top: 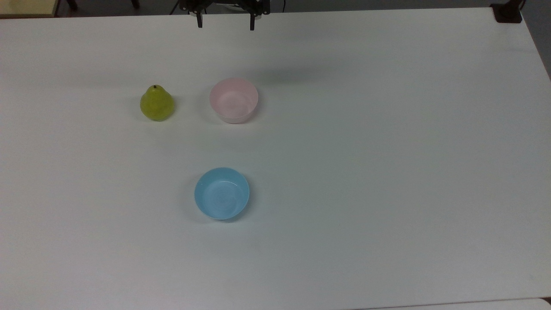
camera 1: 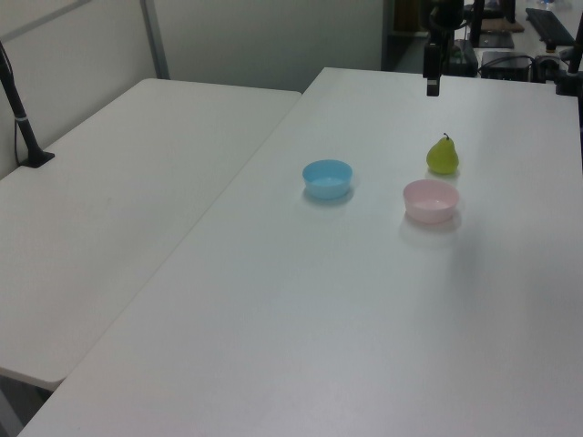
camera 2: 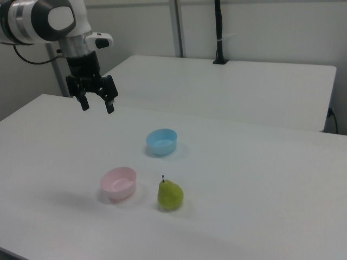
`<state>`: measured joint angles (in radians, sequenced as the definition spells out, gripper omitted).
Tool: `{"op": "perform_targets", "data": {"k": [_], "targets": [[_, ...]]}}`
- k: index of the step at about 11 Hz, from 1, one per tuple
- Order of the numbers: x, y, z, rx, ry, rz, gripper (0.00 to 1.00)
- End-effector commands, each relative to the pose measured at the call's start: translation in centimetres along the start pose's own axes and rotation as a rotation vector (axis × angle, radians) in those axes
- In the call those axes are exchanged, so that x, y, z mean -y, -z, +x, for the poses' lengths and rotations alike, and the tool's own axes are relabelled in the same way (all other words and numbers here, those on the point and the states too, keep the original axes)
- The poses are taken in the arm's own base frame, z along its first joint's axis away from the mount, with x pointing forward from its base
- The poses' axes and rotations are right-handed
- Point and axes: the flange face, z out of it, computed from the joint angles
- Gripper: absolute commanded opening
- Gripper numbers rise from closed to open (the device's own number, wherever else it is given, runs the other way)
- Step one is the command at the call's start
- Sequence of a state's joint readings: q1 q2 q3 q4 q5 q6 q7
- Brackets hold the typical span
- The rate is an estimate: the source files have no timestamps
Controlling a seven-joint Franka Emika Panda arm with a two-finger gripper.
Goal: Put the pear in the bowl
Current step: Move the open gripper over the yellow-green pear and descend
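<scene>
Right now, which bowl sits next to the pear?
The pink bowl. It stands right beside the pear, apart from it; the blue bowl sits alone, farther from the gripper.

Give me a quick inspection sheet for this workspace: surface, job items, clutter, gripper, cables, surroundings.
Surface: white table, bare apart from three items.
Job's things: pear upright on the table, stem up, to the top view's left of the pink bowl, apart from it; bowl empty.
Clutter: light blue bowl, empty, standing apart from both.
Gripper: gripper open, holding nothing, raised above the table away from the pear.
Cables: a dark cable loops off the arm; another cable runs by the black post on the second table.
Surroundings: second white table alongside; plain wall behind.
</scene>
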<state>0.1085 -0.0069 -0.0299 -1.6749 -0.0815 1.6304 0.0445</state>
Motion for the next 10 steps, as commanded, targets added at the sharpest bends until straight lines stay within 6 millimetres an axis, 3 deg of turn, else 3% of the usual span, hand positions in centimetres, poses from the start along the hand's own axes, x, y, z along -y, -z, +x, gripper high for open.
{"op": "perform_targets", "data": {"k": [1,6,10], "targets": [[-2.4,0.6,-0.6,0.005,-0.024,0.021,1.0],[-4.7,1.5,-0.5,-0.016,0.007,0.022,1.0],[-9.7,0.5,-0.7,-0.003,0.078,0.026,1.0]]}}
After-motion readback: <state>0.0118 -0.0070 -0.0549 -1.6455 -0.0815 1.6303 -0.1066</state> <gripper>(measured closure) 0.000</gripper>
